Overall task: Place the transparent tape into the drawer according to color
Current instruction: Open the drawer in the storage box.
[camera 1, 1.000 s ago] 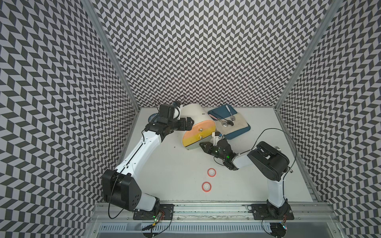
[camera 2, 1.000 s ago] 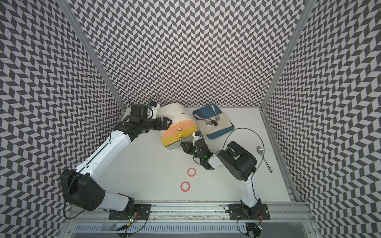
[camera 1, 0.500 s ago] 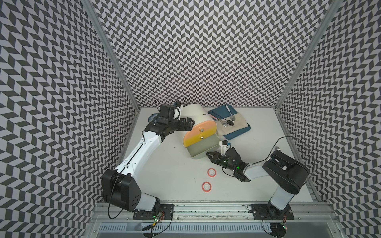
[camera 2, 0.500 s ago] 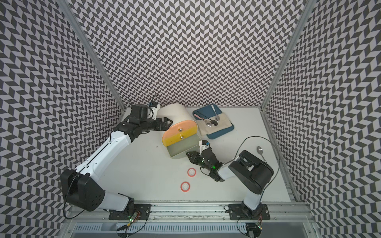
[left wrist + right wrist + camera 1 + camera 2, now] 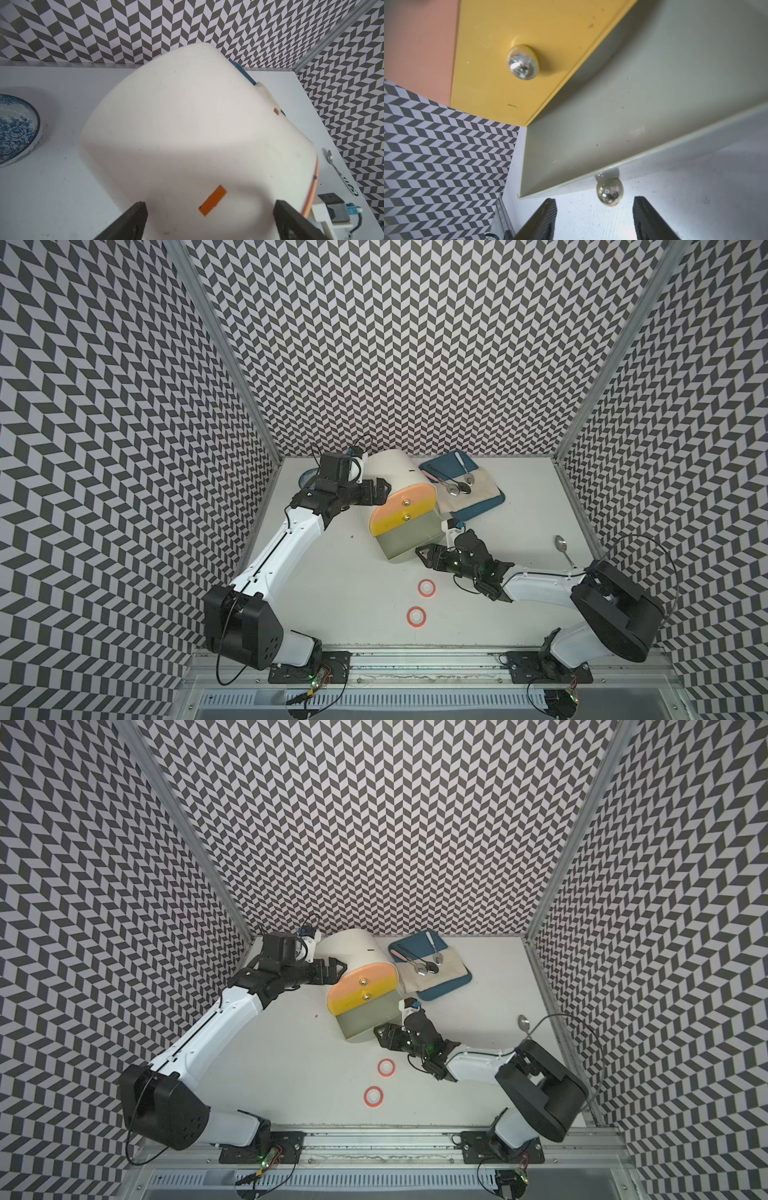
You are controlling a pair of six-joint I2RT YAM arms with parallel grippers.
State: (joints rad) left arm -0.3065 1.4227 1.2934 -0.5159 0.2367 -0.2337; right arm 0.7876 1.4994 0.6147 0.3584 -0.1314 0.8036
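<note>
Two red-rimmed rings of transparent tape (image 5: 427, 587) (image 5: 416, 616) lie flat on the white table, in both top views (image 5: 386, 1067) (image 5: 373, 1096). The cream arch-shaped cabinet (image 5: 395, 466) has a pink and a yellow drawer shut. Its grey-green bottom drawer (image 5: 409, 539) (image 5: 633, 104) is pulled out and looks empty. My right gripper (image 5: 424, 553) (image 5: 594, 202) is open at that drawer's front. Its silver knob (image 5: 609, 193) sits between the fingers, touching neither. My left gripper (image 5: 380, 489) (image 5: 209, 204) is open at the cabinet's left side (image 5: 187, 124).
A blue floral bowl (image 5: 14, 128) stands behind the left arm near the back-left corner. A blue mat with a cloth and spoons (image 5: 469, 493) lies right of the cabinet. A lone spoon (image 5: 563, 549) lies near the right wall.
My right gripper drew the bottom drawer out toward the front, then its jaws opened off the knob. The left arm and the tape rings have stayed put.
</note>
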